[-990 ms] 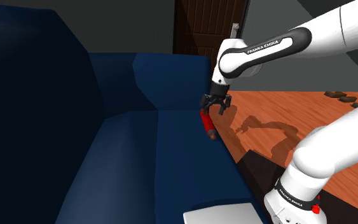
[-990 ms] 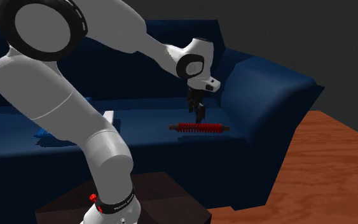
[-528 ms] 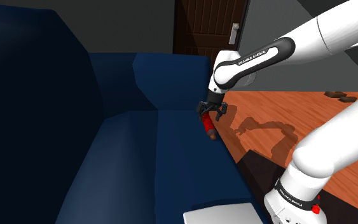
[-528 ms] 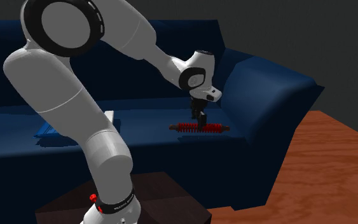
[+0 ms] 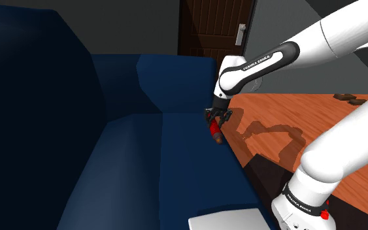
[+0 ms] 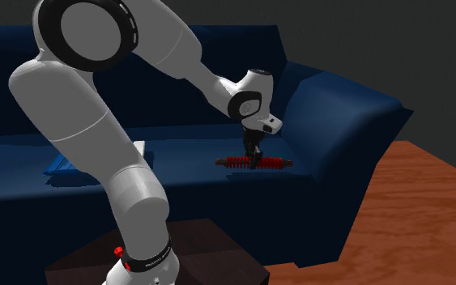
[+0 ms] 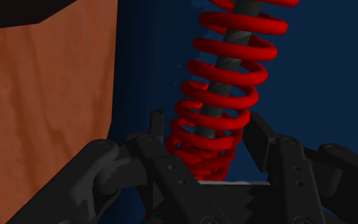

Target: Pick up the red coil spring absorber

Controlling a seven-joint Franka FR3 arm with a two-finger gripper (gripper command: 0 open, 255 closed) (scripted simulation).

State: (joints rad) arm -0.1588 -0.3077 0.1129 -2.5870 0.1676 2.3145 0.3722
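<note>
— On the dark blue sofa seat (image 5: pixel 143 170), near its floor-side edge, lies the red coil spring absorber (image 7: pixel 225 95). Which step?
— Grasping. The black two-finger gripper (image 7: pixel 206 137) straddles it, fingers spread. Next: squeeze, then lift.

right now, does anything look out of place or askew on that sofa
The red coil spring absorber is the odd one: a car part lying flat on the blue sofa, close to the seat's front edge beside the wooden floor. The gripper sits low over it. Nothing looks spilled or broken.
</note>
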